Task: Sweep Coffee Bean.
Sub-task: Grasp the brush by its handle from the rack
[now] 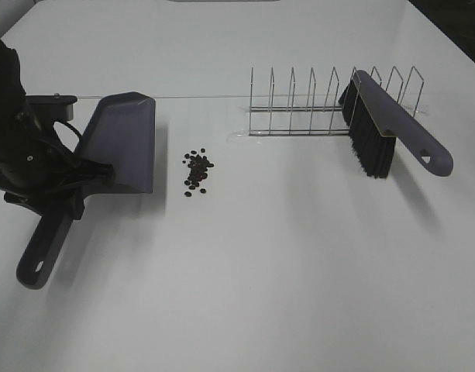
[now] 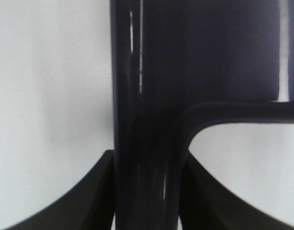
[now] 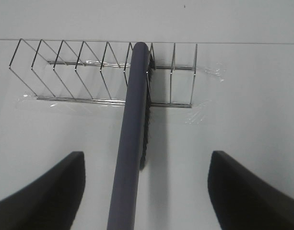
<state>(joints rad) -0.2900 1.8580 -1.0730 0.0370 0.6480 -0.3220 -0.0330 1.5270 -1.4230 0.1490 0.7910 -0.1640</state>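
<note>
The coffee beans (image 1: pixel 197 172) lie in a small dark cluster on the white table, just right of the open mouth of the grey-purple dustpan (image 1: pixel 125 139). My left gripper (image 1: pixel 88 177) is shut on the dustpan's handle neck; the left wrist view shows the handle (image 2: pixel 147 96) clamped between both fingers (image 2: pixel 89 201). A grey-purple brush (image 1: pixel 380 124) with black bristles leans on a wire rack (image 1: pixel 314 101). My right gripper (image 3: pixel 144 191) is open, its fingers (image 3: pixel 46 191) standing apart on either side of the brush handle (image 3: pixel 132 143). It is out of the exterior view.
The wire rack (image 3: pixel 89 72) is taped to the table at the back right. The dustpan's long handle (image 1: pixel 39 260) reaches toward the front left. The table's far edge runs behind the rack.
</note>
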